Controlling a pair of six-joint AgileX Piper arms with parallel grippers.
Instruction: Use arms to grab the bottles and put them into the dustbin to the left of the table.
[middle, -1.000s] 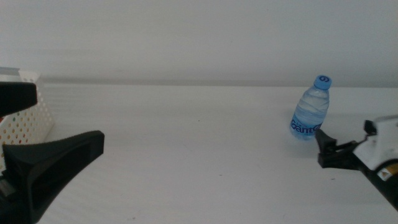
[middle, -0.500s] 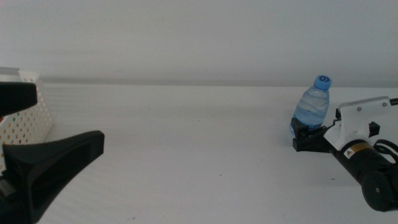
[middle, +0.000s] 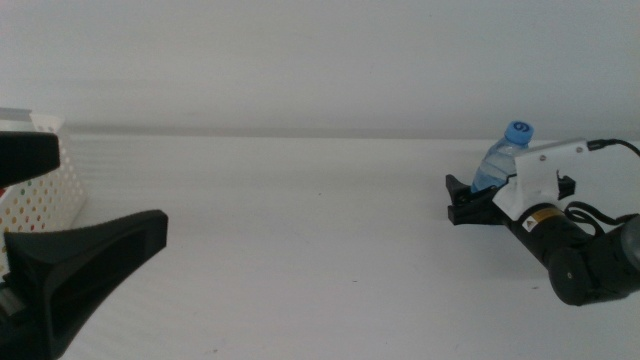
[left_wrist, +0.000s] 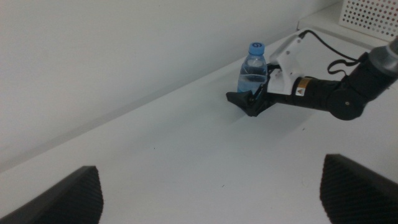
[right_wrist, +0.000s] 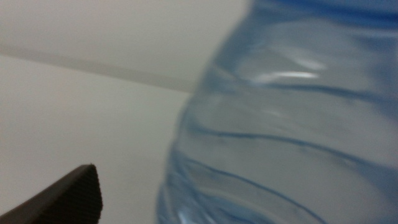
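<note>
1. Bottle, small, clear plastic, blue cap (middle: 503, 152): upright near the far right of the plain white tabletop (middle: 300, 230), close to the back wall. Blue label hidden behind the jaws in the middle view.
2. Right gripper (middle: 470, 200): low, level with the bottle's lower body, jaws spread to either side of it. In the right wrist view the bottle fills the right half of the picture; only one dark jaw tip shows in the corner. Contact cannot be confirmed; reads as bracketing, not yet clamped.
3. Low, level approach likely chosen to grip the wide body rather than the narrow neck.
4. Left gripper (left_wrist: 211, 186): jaws wide apart, holding nothing, waiting near the left side, well apart from the bottle.
5. White perforated plastic basket (middle: 45, 195): far left edge of the table, partly hidden behind the left arm. Bottle must cross the full table width to reach it.
</note>
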